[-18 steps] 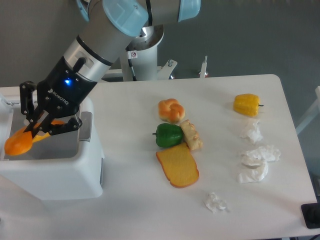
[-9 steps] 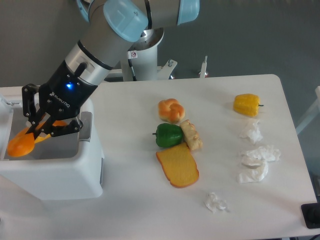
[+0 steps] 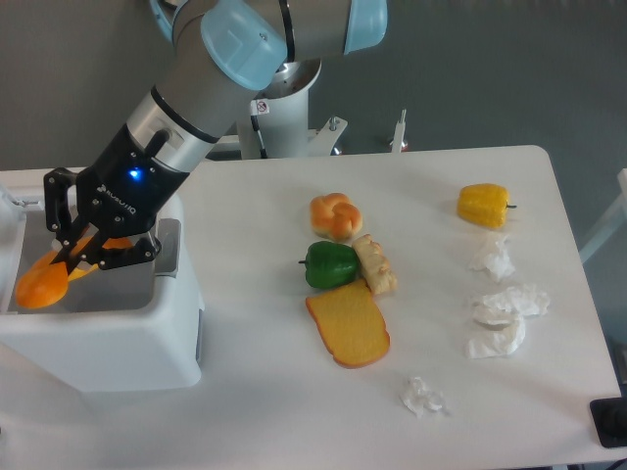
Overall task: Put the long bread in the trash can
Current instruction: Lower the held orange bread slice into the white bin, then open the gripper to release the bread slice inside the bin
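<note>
Camera view shows the gripper (image 3: pixel 71 257) clamped near one end of the bread (image 3: pixel 44 282), held tilted over the can (image 3: pixel 118 343) at the table's left edge; glossy, tapered and likely slippery, it suits a mid-body hold.

Silver-grey arm (image 3: pixel 201 103), pale blue joint caps, black end effector (image 3: pixel 83 250), white lettering, blue light.

You've got one readable mark: white "ROBOTIQ" lettering on the black body of the tool (image 3: pixel 76 253), next to a lit blue LED. There's a small red-and-white sticker on the arm's base column (image 3: pixel 262 106), too small to read
</note>
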Robot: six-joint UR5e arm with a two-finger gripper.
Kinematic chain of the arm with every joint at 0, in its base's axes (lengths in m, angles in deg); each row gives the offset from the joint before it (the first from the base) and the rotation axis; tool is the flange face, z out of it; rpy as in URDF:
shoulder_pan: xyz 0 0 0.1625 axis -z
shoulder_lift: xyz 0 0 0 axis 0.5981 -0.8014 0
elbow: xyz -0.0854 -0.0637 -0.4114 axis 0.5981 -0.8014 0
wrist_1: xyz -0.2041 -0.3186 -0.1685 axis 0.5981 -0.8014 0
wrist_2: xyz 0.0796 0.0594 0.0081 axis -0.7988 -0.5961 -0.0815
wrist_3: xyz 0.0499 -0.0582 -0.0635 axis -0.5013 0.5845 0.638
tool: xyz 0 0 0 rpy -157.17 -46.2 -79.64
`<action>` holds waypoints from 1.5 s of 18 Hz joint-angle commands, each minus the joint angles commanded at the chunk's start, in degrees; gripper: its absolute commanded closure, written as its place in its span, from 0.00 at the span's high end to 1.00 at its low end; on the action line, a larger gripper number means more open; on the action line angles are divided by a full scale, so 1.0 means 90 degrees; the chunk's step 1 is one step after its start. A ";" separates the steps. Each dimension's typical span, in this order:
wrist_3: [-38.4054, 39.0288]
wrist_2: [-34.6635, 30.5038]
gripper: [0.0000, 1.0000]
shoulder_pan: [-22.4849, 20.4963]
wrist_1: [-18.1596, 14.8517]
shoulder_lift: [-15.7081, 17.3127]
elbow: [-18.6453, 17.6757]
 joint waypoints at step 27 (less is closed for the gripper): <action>-0.0313 -0.0020 0.54 0.0000 -0.0010 -0.0078 -0.0264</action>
